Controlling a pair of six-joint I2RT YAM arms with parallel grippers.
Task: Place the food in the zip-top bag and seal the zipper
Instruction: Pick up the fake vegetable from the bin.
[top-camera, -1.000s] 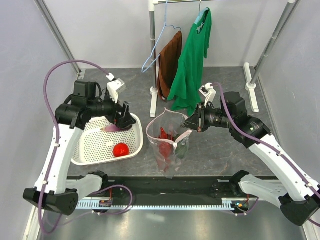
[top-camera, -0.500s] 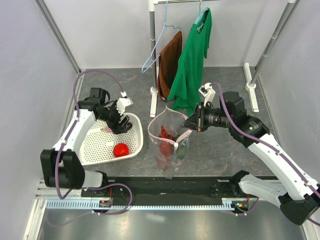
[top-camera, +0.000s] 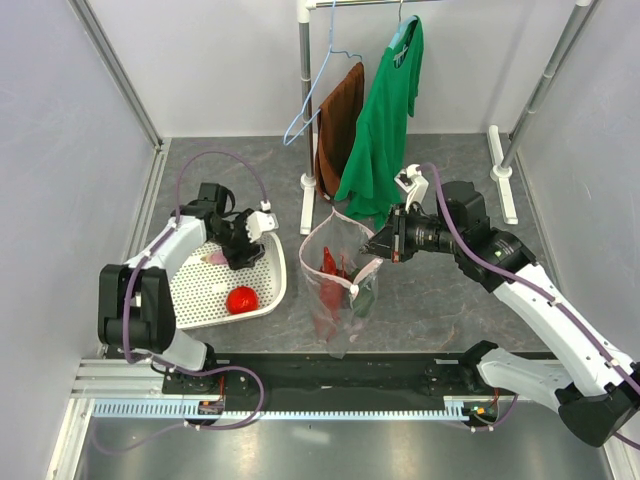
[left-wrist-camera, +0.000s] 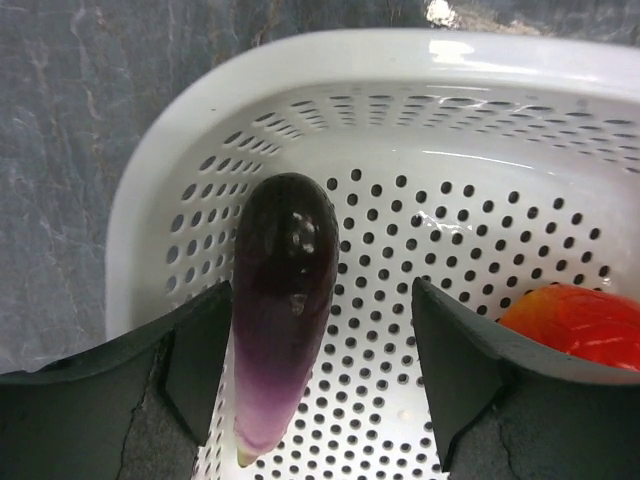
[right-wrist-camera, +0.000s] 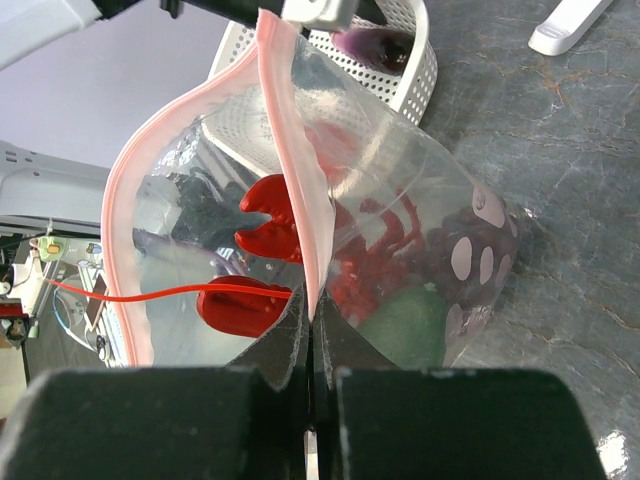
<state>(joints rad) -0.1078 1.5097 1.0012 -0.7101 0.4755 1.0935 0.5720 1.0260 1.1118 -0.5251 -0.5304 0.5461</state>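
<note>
Purple and smooth, an eggplant-like piece (left-wrist-camera: 285, 300) now lies between the two fingers of the left tool (left-wrist-camera: 320, 340). This is the change. One second ago this tool was held higher, above the far rim of the white basket (left-wrist-camera: 160, 200). Since then the arm has folded down and carried it into the basket, and its jaws have come in a little from their widest. They are open and hold nothing yet. The left finger is just beside the piece, perhaps touching it, and the right finger is apart from it. I judge that the next food is being picked, so filling goes on and sealing is not near.

In the left wrist view the piece points from 12 to 6 o'clock, with its pale end nearest the camera. The red tomato (left-wrist-camera: 580, 320) rests at 3 o'clock from it, outside the jaws, also in the basket.

Farther, at 3 o'clock from the basket in the top view, the zip-top bag (right-wrist-camera: 430, 200) stands on the tabletop (right-wrist-camera: 560, 150). The right tool (right-wrist-camera: 312, 330) is closed tight on the zipper (right-wrist-camera: 295, 150) and has not moved, so the mouth is open. Inside are the red lobster (right-wrist-camera: 270, 225) and a green piece (right-wrist-camera: 405, 320).
</note>
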